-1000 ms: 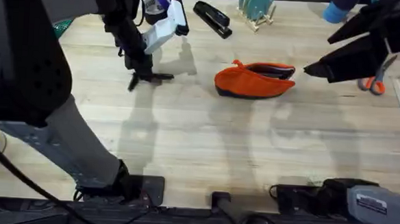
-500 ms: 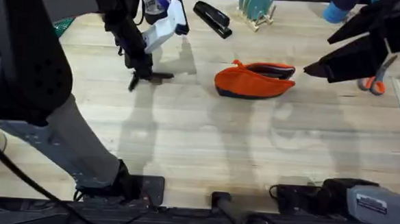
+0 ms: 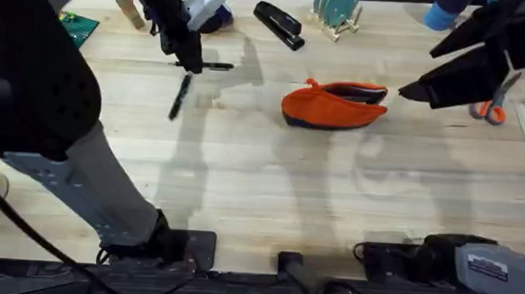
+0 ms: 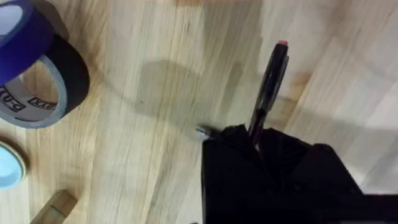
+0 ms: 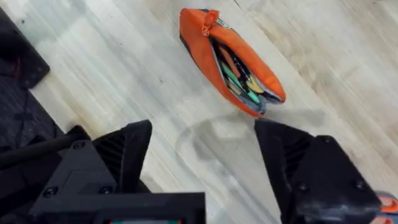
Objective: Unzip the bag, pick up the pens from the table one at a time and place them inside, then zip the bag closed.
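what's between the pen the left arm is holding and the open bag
Nothing visible. The held pen has bare table between it and the bag; the stapler sits farther back, off that line.

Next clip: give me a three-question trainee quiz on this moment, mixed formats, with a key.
1. True or false: the bag is zipped shut.
2. The left gripper holds: A) a pen, B) the stapler, C) nothing.
3. Fill in: the other pen lies on the ____.

Key: 1. False, its top gapes open. 2. A. 3. table.
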Tool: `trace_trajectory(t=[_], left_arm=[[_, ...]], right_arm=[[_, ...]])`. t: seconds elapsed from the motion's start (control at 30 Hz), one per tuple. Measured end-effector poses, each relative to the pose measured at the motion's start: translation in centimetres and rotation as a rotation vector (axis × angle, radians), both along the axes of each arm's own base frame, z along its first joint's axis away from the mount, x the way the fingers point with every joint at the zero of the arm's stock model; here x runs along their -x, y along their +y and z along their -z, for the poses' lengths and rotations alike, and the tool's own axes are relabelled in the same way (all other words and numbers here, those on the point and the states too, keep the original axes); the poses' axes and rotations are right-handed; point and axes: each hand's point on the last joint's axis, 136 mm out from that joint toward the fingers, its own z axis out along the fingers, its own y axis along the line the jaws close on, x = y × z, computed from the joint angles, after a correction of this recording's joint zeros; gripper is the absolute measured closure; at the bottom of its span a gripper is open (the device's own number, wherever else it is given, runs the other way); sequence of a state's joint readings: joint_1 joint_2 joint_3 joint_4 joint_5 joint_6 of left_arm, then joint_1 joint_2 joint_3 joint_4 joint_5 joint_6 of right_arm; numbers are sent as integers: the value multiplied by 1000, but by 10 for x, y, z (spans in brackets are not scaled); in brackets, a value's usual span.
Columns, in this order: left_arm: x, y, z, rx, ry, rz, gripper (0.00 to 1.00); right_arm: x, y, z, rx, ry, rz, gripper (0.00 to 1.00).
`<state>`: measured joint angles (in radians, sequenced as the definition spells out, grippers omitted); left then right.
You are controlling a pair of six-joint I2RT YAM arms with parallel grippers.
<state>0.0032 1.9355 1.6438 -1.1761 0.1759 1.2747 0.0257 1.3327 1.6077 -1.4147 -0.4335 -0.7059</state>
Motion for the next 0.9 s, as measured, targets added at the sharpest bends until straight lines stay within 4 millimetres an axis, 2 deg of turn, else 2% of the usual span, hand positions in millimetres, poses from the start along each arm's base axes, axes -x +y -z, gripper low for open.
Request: trace_trajectory(t=[0.2, 0.47, 0.63, 0.9], left_arm=[[6, -3, -19, 23, -21, -21, 958], [19, -8, -73, 61, -126, -86, 958], [28, -12, -95, 94, -166, -109, 958], [44, -33, -125, 223, -202, -97, 958]], right_arm=[[0, 0, 0, 0, 0, 0, 6], [0, 0, 0, 0, 0, 0, 6], [0, 0, 0, 0, 0, 0, 5], [0, 0, 0, 0, 1, 0, 5]])
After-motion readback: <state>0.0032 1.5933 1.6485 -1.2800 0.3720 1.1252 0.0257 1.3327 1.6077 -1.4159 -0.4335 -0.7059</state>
